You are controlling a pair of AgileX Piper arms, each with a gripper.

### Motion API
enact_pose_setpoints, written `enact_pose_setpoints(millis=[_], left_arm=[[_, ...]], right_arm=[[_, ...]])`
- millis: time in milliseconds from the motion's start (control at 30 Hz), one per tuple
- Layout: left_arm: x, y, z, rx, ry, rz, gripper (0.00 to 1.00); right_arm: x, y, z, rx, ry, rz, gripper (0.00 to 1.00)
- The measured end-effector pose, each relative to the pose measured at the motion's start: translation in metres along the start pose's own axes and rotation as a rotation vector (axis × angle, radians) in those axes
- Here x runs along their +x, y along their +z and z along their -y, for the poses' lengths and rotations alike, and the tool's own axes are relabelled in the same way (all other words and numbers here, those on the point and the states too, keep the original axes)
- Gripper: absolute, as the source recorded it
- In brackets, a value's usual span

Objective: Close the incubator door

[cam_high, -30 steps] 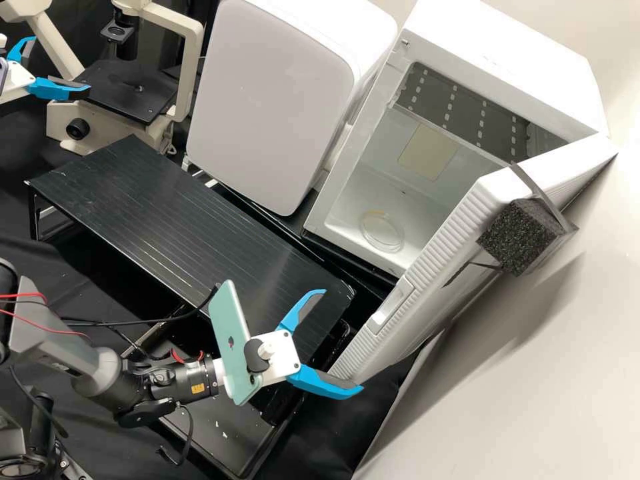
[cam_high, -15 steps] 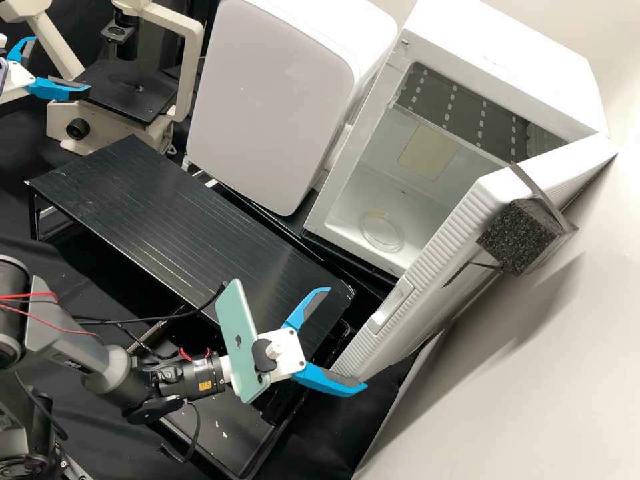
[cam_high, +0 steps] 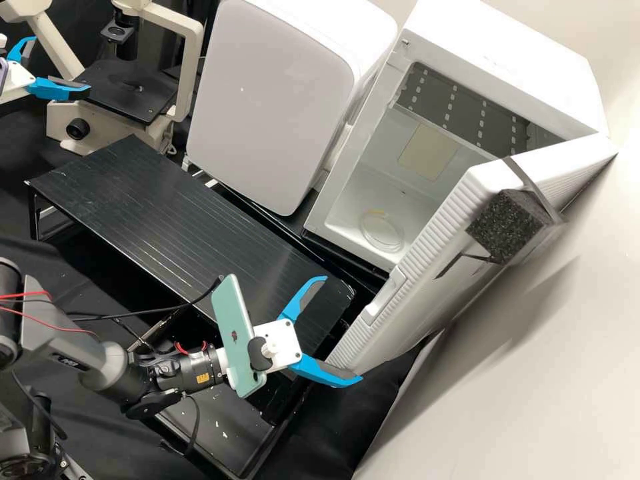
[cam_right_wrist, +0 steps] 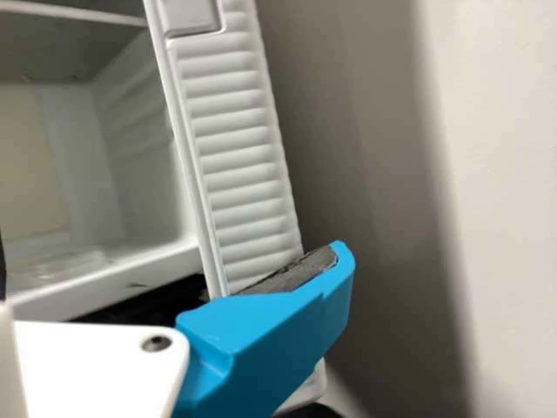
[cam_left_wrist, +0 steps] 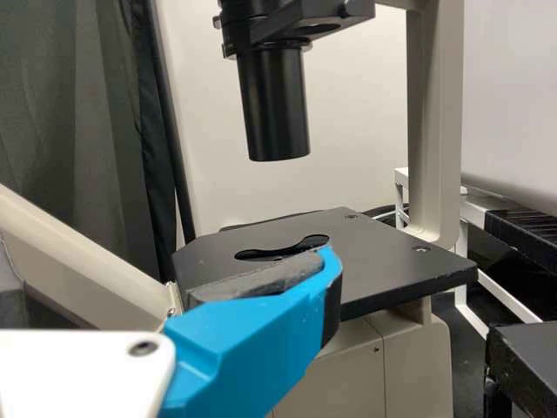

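While one incubator door (cam_high: pixel 427 248) gapes, four fingers (cam_high: pixel 323 373) spread.

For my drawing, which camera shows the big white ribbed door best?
The high view: it shows most of the open door. The right wrist view shows part of its ribbed edge closer; the left wrist view faces a beige-framed, black-staged microscope.
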Motion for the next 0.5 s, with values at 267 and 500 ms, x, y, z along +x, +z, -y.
enact_pose_setpoints(millis=[267,500], left_arm=[[0.0,0.0,0.0,0.0,0.0,0.0,1.0],[0.0,0.0,0.0,0.0,0.0,0.0,1.0]], right_arm=[[-0.011,-0.023,0.017,0.077,-0.147,-0.09,1.0],[-0.016,-0.045,0.046,0.042,-0.386,-0.255,1.0]])
